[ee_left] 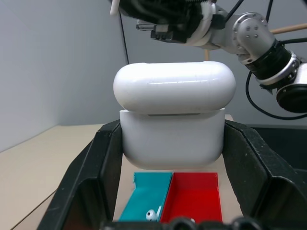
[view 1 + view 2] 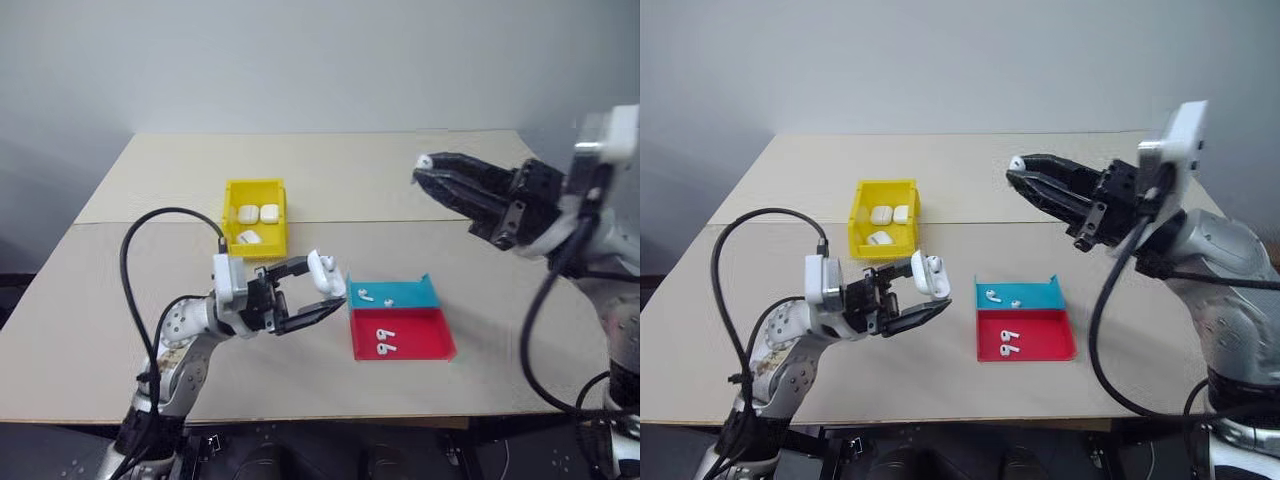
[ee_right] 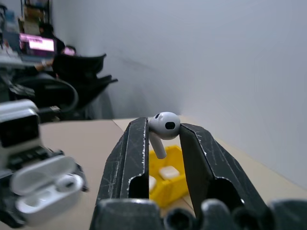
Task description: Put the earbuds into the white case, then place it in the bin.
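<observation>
the left gripper (image 2: 318,296) is raised above the table (image 2: 120,300), its fingers clamped on the sides of a white case (image 2: 322,274) with the lid flipped open. in the right wrist view that case (image 3: 45,188) shows one earbud already seated in it and the other well empty.

the right gripper (image 2: 424,168) is up higher, on the right and well apart from the case, its tips pointing left. its fingers are pinched together on an earbud (image 3: 163,130) — the bulb sticks out past the tips and the stem hangs down between them.

the bin (image 2: 254,217) sits on the table behind the left gripper, with three closed cases inside: two side by side at the back (image 2: 258,213) and one nearer the front (image 2: 249,238).

to the right of the left gripper lie two shallow trays touching each other — a cyan tray (image 2: 395,293) farther back with two loose earbuds (image 2: 366,294) in it, and a red tray (image 2: 400,333) nearer with two more (image 2: 385,343).
</observation>
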Motion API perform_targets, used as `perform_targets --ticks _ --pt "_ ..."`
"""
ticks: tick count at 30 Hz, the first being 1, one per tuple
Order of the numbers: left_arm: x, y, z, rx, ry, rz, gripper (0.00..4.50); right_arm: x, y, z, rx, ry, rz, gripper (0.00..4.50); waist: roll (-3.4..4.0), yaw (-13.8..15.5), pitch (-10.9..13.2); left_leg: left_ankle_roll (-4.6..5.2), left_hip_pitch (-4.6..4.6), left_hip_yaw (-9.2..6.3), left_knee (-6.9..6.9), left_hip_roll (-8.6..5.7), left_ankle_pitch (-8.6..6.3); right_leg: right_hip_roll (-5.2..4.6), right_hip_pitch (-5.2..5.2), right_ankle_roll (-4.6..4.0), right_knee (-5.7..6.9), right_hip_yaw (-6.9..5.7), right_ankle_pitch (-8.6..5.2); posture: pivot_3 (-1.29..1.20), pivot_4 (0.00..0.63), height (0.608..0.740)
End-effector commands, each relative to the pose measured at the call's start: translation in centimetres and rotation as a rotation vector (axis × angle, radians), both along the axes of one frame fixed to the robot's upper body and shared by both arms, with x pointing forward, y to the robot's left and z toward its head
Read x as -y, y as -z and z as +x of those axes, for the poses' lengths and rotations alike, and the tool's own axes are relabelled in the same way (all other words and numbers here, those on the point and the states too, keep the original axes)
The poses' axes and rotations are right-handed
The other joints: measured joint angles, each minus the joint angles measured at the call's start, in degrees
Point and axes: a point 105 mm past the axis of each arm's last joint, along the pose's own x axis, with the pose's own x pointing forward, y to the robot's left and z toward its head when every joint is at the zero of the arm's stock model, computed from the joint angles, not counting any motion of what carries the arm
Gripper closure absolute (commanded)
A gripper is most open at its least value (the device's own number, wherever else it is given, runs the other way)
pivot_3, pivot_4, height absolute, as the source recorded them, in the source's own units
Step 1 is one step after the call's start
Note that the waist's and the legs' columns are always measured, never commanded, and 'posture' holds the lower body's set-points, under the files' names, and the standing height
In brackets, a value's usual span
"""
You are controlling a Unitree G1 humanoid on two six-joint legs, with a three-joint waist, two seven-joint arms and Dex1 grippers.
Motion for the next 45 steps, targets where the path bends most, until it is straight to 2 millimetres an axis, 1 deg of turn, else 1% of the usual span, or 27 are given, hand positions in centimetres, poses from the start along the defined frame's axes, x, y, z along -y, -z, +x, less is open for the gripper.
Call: perform_targets --ticks 1,5,10,15,27,33,45 --pt "0.7 -2.0 -0.6 0.026 0.091 -0.048 1.70 -0.2 -0.6 -2.8 -0.028 -0.093 0.100 3.31 -0.01 0.15 0.01 0.01 -0.01 0.00 0.00 0.00 -0.01 0.00 0.02 0.01 -0.02 0.00 0.00 0.00 0.150 0.740" --pt "1.2 -2.4 -1.1 0.033 0.169 -0.027 1.70 -0.8 0.3 -4.2 -0.086 -0.188 0.070 3.31 -0.01 0.06 0.00 0.05 -0.02 0.01 0.06 -0.04 -0.03 0.00 0.06 0.07 -0.06 0.04 0.01 0.00 0.150 0.740" --pt "1.5 -2.7 -1.3 0.050 0.198 -0.029 1.70 -1.4 0.6 -4.6 -0.136 -0.259 0.093 3.31 -0.01 -0.11 0.00 0.06 0.01 -0.03 0.04 -0.04 -0.03 0.02 0.05 0.07 -0.03 0.04 0.01 0.00 0.150 0.740" --pt "1.9 -3.0 -1.5 0.053 0.202 -0.046 1.70 -2.5 2.1 -4.5 -0.154 -0.269 0.047 3.31 -0.02 -0.02 0.00 0.07 -0.02 -0.05 0.05 -0.04 -0.03 0.02 0.06 0.07 -0.07 0.04 0.00 0.00 0.150 0.740" --pt "2.5 -2.8 -1.6 0.061 0.196 -0.063 1.70 -3.5 3.5 -4.4 -0.189 -0.299 -0.002 3.31 -0.03 0.00 0.00 0.07 -0.02 -0.06 0.06 -0.04 -0.04 0.02 0.06 0.07 -0.07 0.03 0.00 0.00 0.150 0.740" --pt "2.6 -2.7 -1.6 0.066 0.193 -0.064 1.70 -3.8 4.3 -4.1 -0.202 -0.288 -0.038 3.31 -0.03 0.01 0.00 0.07 -0.02 -0.07 0.06 -0.04 -0.04 0.02 0.06 0.07 -0.07 0.03 0.00 0.00 0.150 0.740" --pt "2.7 -2.7 -1.6 0.070 0.189 -0.066 1.70 -4.0 5.2 -4.5 -0.211 -0.293 -0.069 3.31 -0.03 0.01 0.00 0.08 -0.02 -0.07 0.06 -0.04 -0.04 0.02 0.06 0.08 -0.07 0.03 0.00 0.00 0.150 0.740"
